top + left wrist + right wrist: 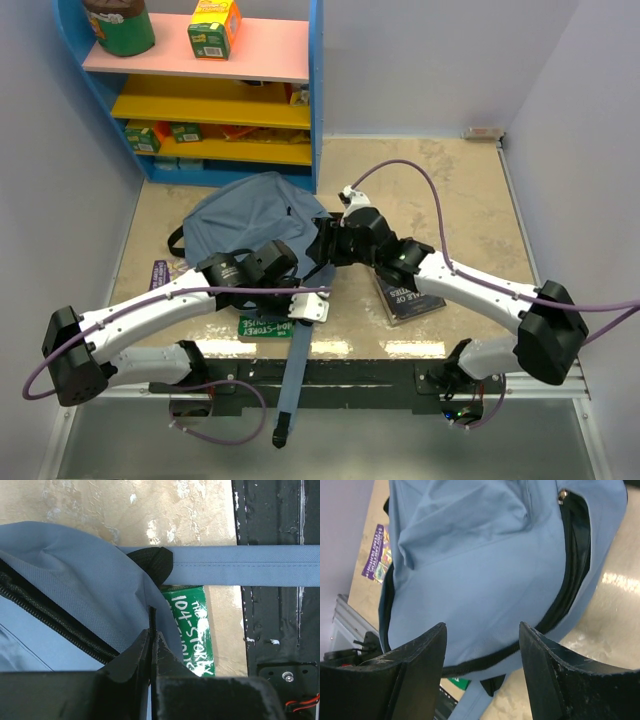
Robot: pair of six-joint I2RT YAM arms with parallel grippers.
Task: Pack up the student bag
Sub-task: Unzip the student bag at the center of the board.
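Observation:
The student bag (245, 215) is a slate-blue backpack lying flat at the table's middle left. One long strap (291, 385) trails over the near edge. My left gripper (151, 626) is shut on a thin fold of the bag's fabric beside its open zipper (50, 620). In the top view the left gripper (286, 307) is at the bag's near right side. My right gripper (482, 630) hovers open just above the bag (480, 570), with nothing between its fingers. The bag's opening (576, 560) gapes along its edge. From above, the right gripper (328, 238) is at the bag's right edge.
A green book (265, 325) lies under the strap near the front edge. A dark book (408, 297) sits beneath my right forearm, and a purple book (158, 272) lies left of the bag. A blue shelf unit (316, 90) with boxes stands at the back left.

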